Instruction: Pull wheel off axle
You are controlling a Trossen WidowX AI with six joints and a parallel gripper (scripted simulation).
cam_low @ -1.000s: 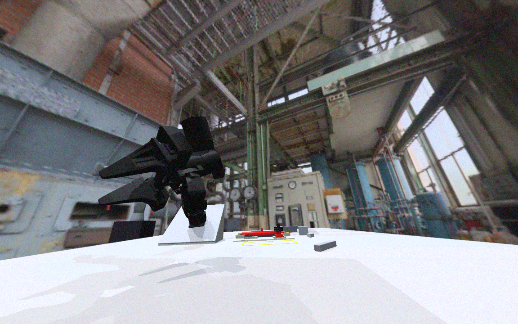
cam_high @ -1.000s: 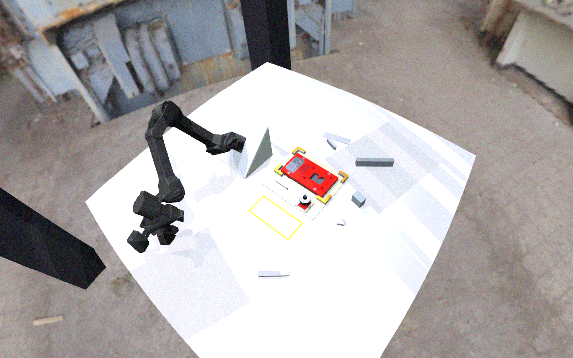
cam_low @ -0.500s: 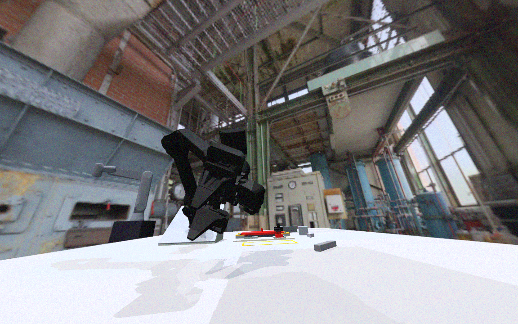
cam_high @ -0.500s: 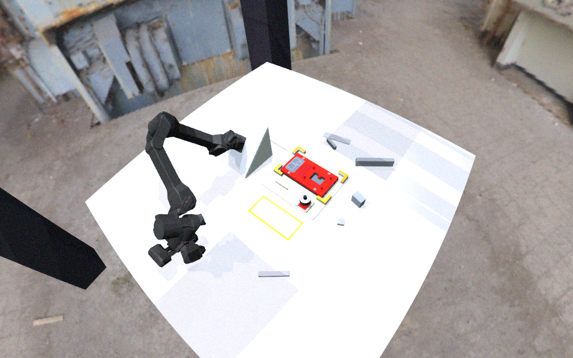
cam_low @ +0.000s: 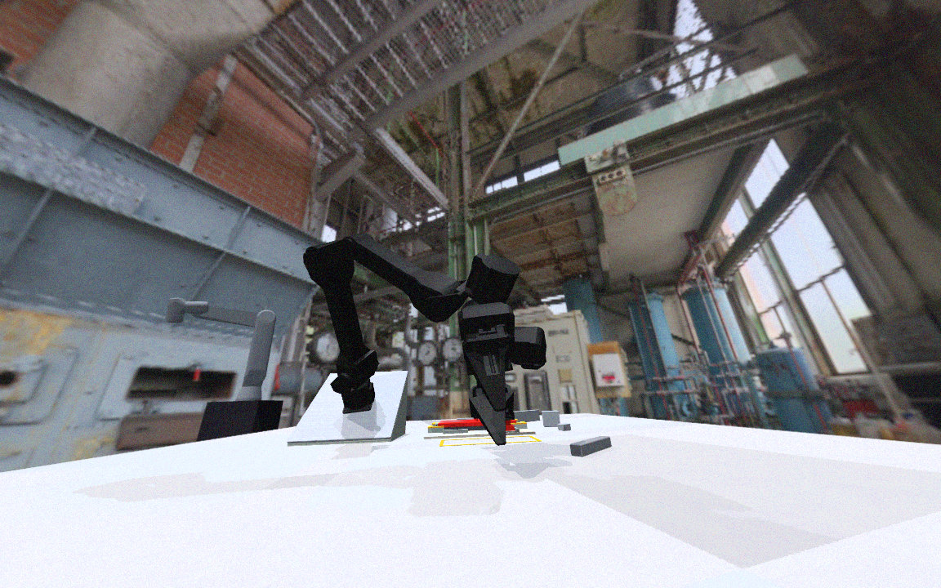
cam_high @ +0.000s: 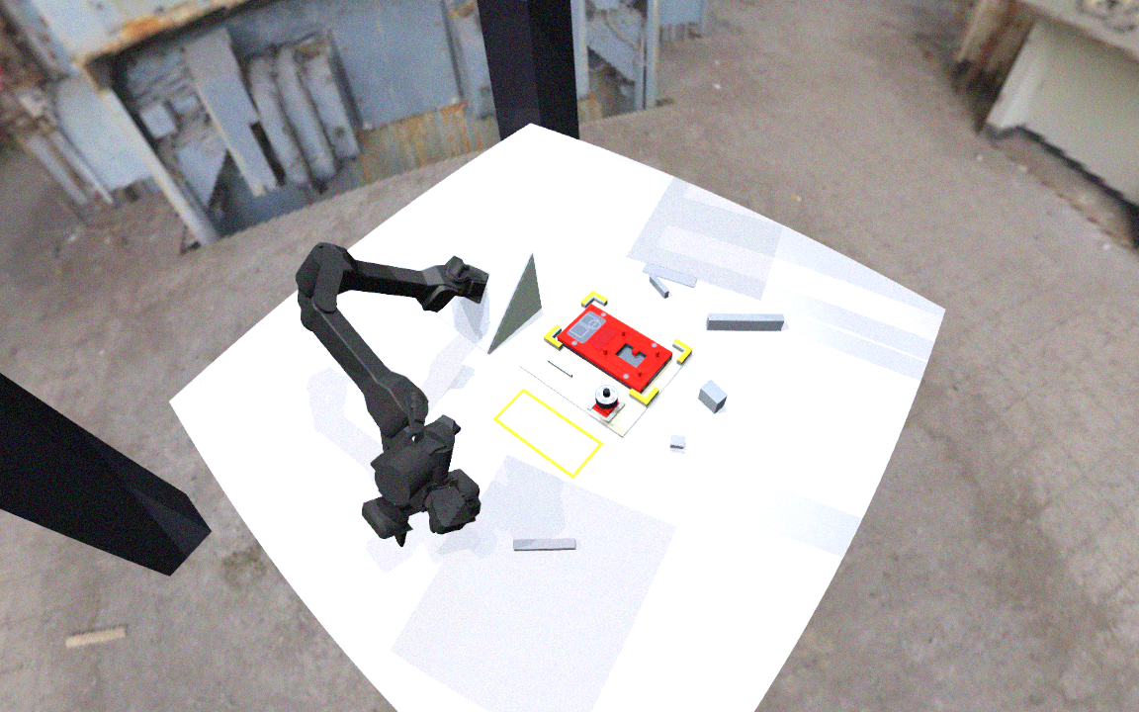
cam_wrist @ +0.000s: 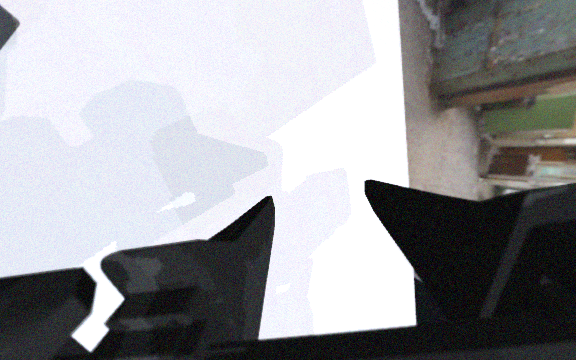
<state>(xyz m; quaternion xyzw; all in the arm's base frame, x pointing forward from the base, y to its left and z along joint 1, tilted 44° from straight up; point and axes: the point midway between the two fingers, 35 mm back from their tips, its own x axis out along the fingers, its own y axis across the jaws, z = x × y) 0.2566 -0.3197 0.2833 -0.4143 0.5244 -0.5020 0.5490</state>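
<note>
The wheel (cam_high: 598, 397), a small disc with a white top and dark side, sits on the upright axle, whose dark tip (cam_high: 606, 391) shows through its middle above a red base (cam_high: 603, 410). In the exterior view the gripper hides them. The marked area is a yellow outline (cam_high: 563, 416) (cam_low: 459, 445) on the table beside the wheel. My gripper (cam_wrist: 317, 194) is open, with only table and shadow showing between its fingertips. It points down above the table, well away from the wheel, on the far side of the marked area in the top view.
A red plate (cam_high: 580, 343) lies between yellow corner brackets (cam_high: 682, 351). A slanted panel (cam_high: 520, 310) (cam_low: 345, 424) stands near the arm's base. Grey blocks lie around: a bar (cam_high: 544, 544) (cam_low: 590, 446) nearer the gripper, a long bar (cam_high: 744, 321), a block (cam_high: 712, 397) and a small cube (cam_high: 677, 443).
</note>
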